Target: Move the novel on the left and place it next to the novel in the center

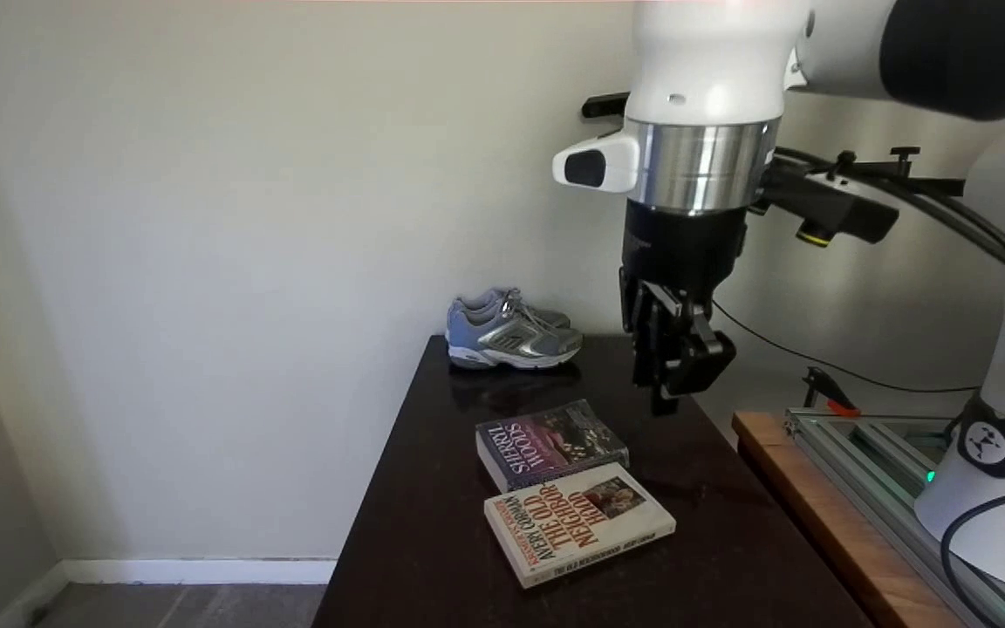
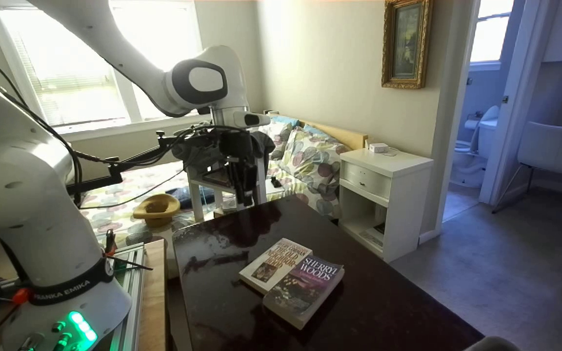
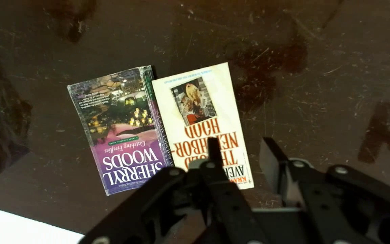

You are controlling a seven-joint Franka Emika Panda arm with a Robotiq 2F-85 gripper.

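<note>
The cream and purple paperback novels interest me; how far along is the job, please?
Done, apparently: the cream paperback novel lies beside the purple paperback novel. In hand: nothing; the open black gripper hangs clear of both. Left: with them adjacent, probably nothing.

Desk [image 3: 317, 112]: shiny, with thin scratches
Sherryl Woods novel [image 3: 118, 130]: paper, a little shiny
Old Neighborhood novel [image 3: 196, 128]: smooth paper
End effector [image 3: 241, 147]: mostly dull, metal screws
Arm [image 1: 712, 57]: smooth, like plastic
Arm ring [image 1: 703, 166]: shiny metal
Board [image 1: 843, 523]: smooth wood

Gripper [image 3: 241, 144] downward, fingers [image 3: 273, 159] apart
</note>
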